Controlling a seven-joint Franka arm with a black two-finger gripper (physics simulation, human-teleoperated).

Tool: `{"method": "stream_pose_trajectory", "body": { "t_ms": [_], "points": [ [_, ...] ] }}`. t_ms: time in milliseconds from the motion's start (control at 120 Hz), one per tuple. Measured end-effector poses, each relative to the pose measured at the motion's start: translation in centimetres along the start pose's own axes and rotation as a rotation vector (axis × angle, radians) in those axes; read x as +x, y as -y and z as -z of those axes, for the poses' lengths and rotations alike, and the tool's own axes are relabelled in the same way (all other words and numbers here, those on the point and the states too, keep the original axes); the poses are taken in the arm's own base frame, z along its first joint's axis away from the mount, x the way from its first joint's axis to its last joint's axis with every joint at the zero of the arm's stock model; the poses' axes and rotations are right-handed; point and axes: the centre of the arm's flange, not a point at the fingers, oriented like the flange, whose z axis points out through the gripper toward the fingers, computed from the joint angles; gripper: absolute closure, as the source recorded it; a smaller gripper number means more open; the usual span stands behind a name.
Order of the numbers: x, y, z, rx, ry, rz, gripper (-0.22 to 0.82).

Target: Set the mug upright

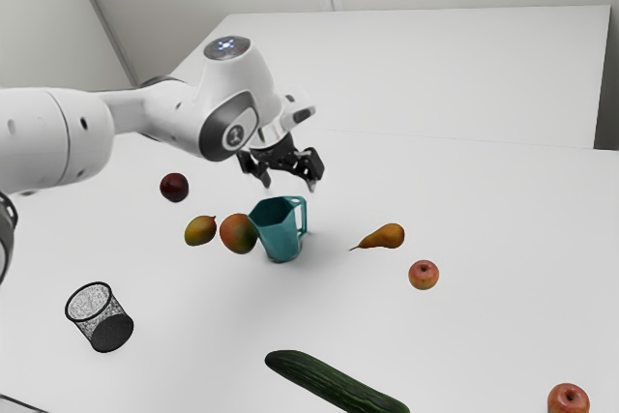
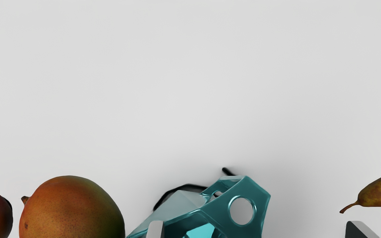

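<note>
One mug [image 1: 282, 237] looks upright, as asked, in from counter [image 1: 484, 200] edges | fingers [image 2: 155, 230] wide open, empty | next: likely don't bump it

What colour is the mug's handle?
Teal; the handle shows best in the exterior view.

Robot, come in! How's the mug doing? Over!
Gripper open, above mug. Mug looks upright, mouth up. Bigger mango close beside it. Over.
</note>
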Motion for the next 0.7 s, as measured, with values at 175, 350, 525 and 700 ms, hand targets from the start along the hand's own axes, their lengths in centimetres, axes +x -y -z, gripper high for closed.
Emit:
{"method": "stream_pose_trajectory", "body": {
  "t_ms": [175,350,525,700],
  "points": [
    [0.9,0.6,3.3,-0.013,0.006,-0.001,0.00],
    [2.5,6.0,7.9,0.007,0.029,0.028,0.00],
    [2.8,13.5,12.1,0.055,0.065,0.052,0.00],
    [3.0,16.2,16.2,0.082,0.083,0.034,0.00]
  ]
}}
